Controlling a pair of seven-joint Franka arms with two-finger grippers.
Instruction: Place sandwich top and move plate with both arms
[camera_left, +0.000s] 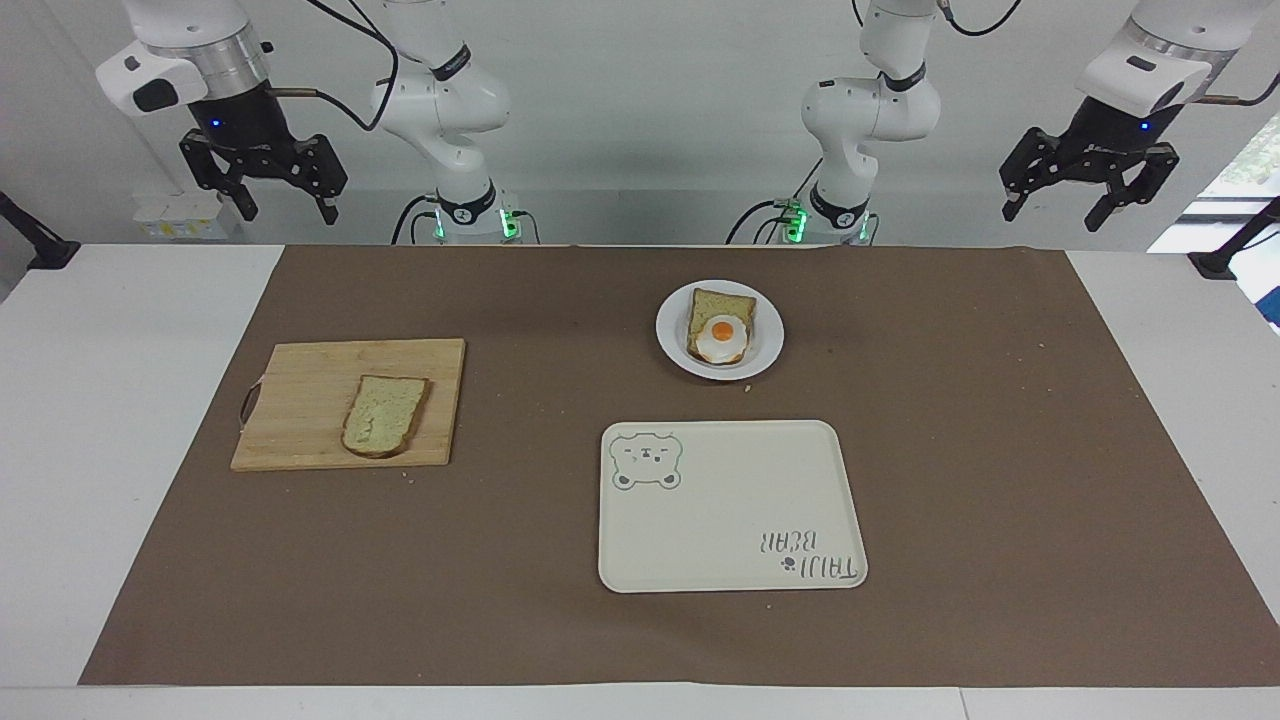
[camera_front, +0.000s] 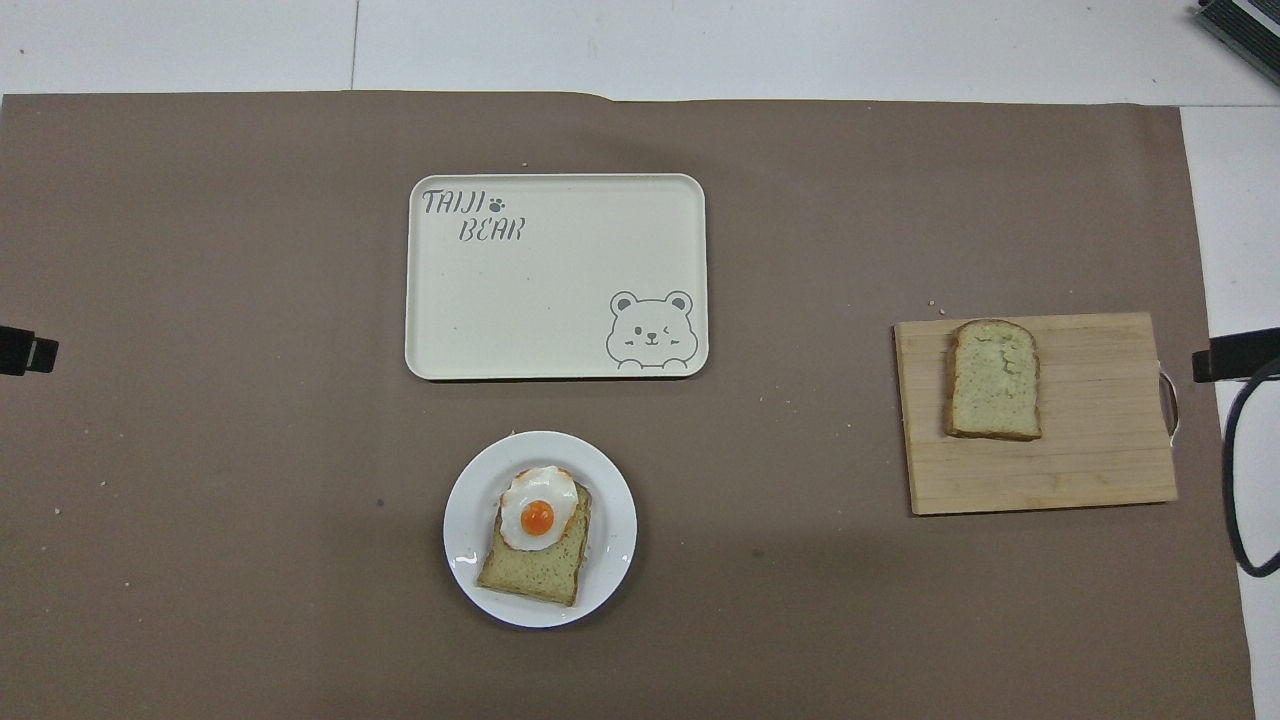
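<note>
While both arms wait raised at their own ends, we see in the facing view the right gripper (camera_left: 283, 208) and left gripper (camera_left: 1058, 211) open wide and empty. From overhead, the pale brown-crusted sandwich top (camera_front: 992, 380) lies on the wooden cutting board (camera_front: 1090, 470), toward the right arm's end, well apart from the small round white plate (camera_front: 615, 520); we should grip its crust edges gently.

I'm seeing open brown mat (camera_front: 200, 400) lying between cutting board (camera_front: 1060, 470) and plate (camera_front: 610, 510), cream tray (camera_front: 560, 330) sitting just beside the plate, farther from the robots, nothing standing tall over the bread slices.
</note>
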